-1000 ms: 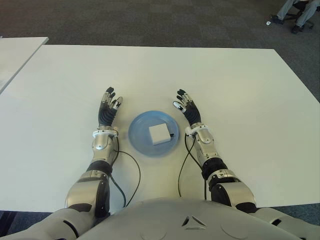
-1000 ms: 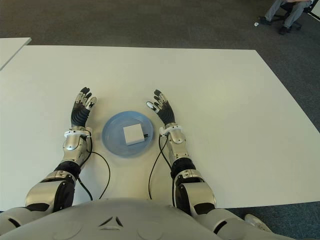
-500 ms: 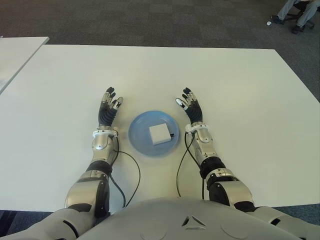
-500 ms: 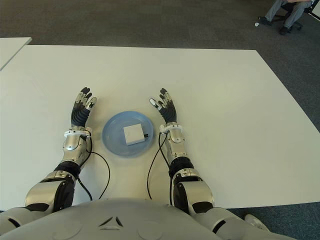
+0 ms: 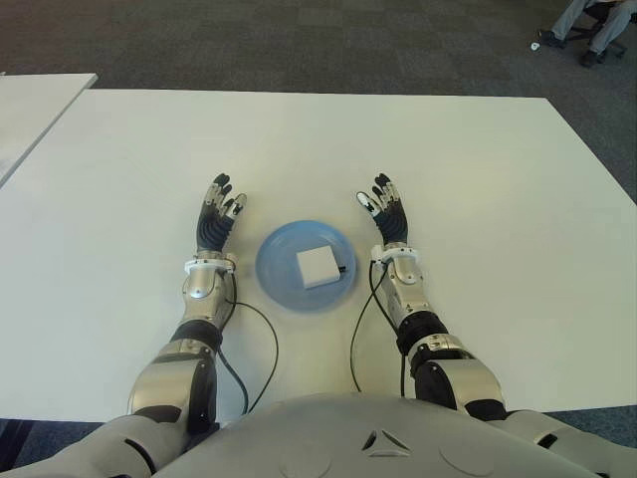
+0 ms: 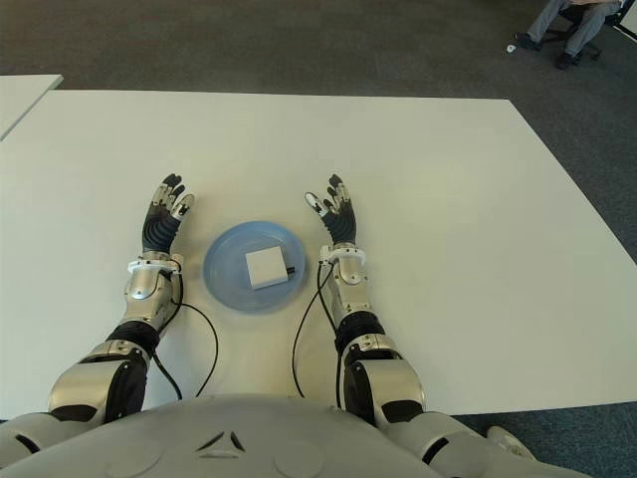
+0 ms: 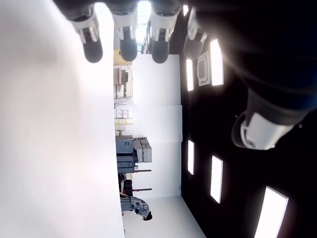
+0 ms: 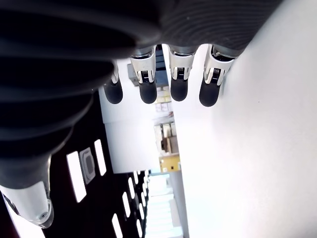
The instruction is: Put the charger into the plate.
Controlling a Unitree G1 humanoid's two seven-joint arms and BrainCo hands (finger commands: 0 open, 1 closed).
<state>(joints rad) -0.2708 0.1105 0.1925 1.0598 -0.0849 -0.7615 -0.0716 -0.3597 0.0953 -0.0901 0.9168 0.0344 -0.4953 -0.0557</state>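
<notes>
A white square charger (image 5: 318,266) lies flat inside the round blue plate (image 5: 278,264) on the white table (image 5: 478,159), near my body. My left hand (image 5: 217,217) shows to the left of the plate, fingers stretched out and holding nothing. My right hand (image 5: 389,216) shows to the right of the plate, fingers likewise spread and empty. Both wrist views show only straight fingertips (image 8: 148,89) with nothing between them.
Black cables (image 5: 261,344) run from both wrists back over the table toward my body. A second white table (image 5: 30,105) stands at the far left. A seated person's legs (image 5: 589,25) show at the far right on the dark carpet.
My right hand has swung a little to the right, away from the plate, and straightened. The left hand, plate and charger have not moved.
</notes>
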